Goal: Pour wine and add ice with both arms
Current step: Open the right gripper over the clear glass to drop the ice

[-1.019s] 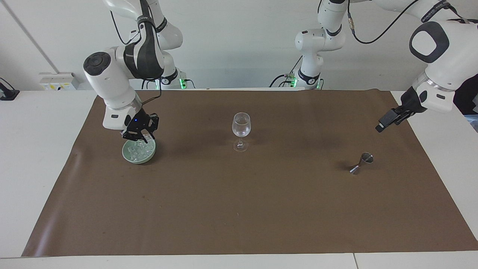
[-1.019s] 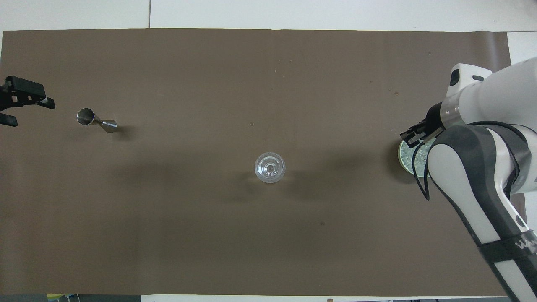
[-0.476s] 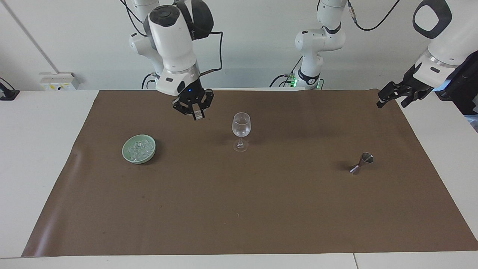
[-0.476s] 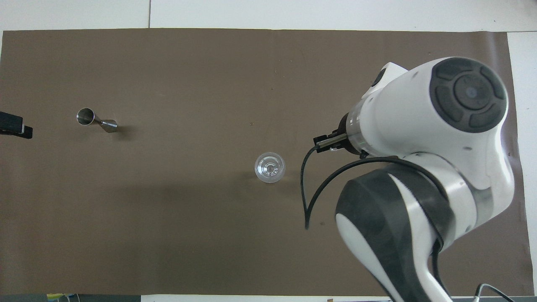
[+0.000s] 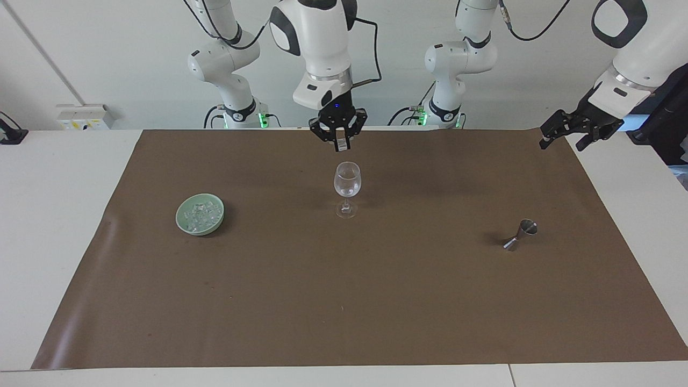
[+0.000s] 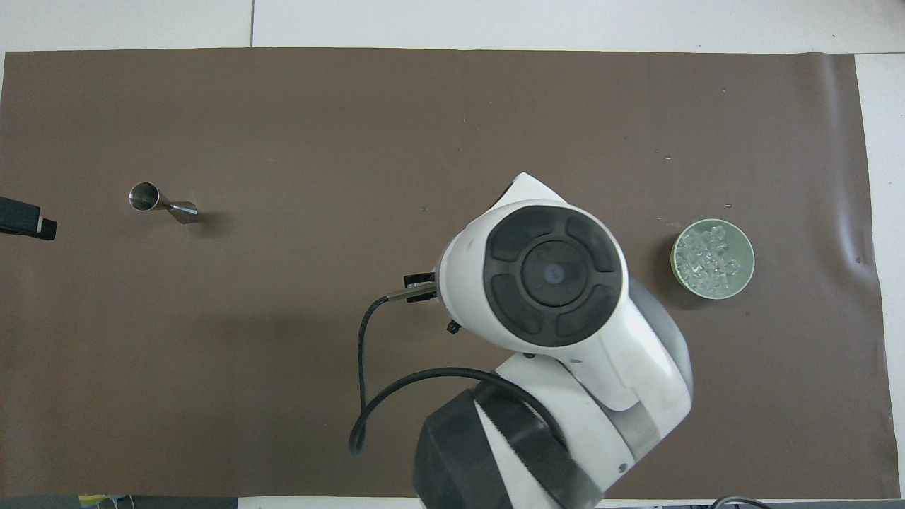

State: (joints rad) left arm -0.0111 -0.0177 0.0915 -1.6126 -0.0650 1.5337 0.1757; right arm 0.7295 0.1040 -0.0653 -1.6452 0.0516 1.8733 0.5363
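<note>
An empty clear wine glass (image 5: 347,183) stands upright mid-mat. Just above its rim hangs my right gripper (image 5: 338,142), pointing down and shut on a small pale piece of ice (image 5: 341,145). In the overhead view the right arm's wrist (image 6: 551,272) covers both the glass and the gripper. More ice (image 6: 708,256) fills a green bowl (image 5: 183,221) toward the right arm's end of the mat. My left gripper (image 5: 563,141) hangs open and holds nothing, over the mat's edge at the left arm's end; only its tip (image 6: 22,218) shows from above. Wine is out of view.
A small steel jigger (image 5: 520,235) (image 6: 162,205) stands on the brown mat (image 5: 344,301) toward the left arm's end, farther from the robots than the left gripper's spot. A cable (image 6: 364,382) loops down from the right wrist.
The right gripper lifted out of the green bowl and swung across to above the wine glass, staying shut. The left gripper rose and drew back toward the mat's edge.
</note>
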